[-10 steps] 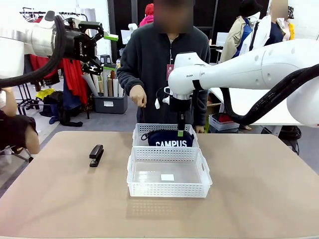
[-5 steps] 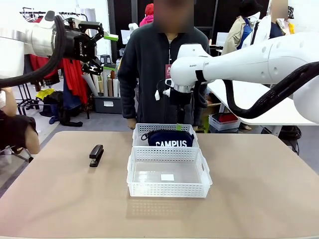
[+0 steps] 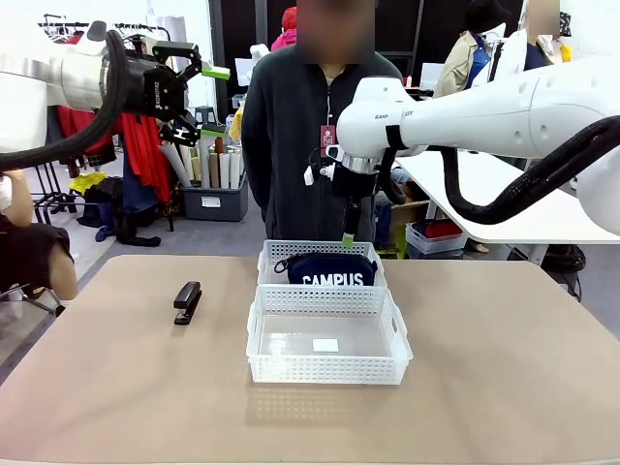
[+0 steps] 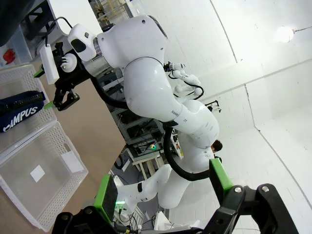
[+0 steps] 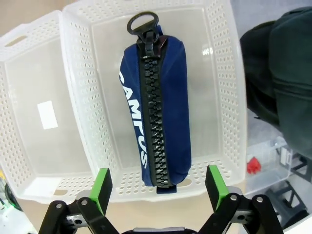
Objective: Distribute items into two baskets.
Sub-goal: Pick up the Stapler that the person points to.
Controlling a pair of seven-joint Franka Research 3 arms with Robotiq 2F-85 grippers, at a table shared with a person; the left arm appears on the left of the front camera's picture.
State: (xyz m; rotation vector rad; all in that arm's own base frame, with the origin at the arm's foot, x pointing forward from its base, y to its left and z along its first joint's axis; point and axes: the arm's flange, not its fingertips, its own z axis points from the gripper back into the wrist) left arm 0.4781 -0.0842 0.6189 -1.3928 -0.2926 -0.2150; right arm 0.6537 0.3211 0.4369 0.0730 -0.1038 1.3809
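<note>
My right gripper hangs above the far basket. Its black fingers with green pads are spread wide and grip nothing. In the right wrist view the soft navy pouch lies lengthwise inside that basket. It has a chunky black zip along its top, a round pull ring at one end and white block lettering down its side. The basket is translucent white plastic, rectangular, with small perforations in its walls and slot handles in the rim. The matching near basket sits just in front of it and holds only a white label on its smooth floor. The black, wedge-shaped stapler lies on the matte tan table, well to the left of both baskets. My left gripper is raised high on the left, fingers wide apart and empty. A person in a dark fleece stands at the far side.
</note>
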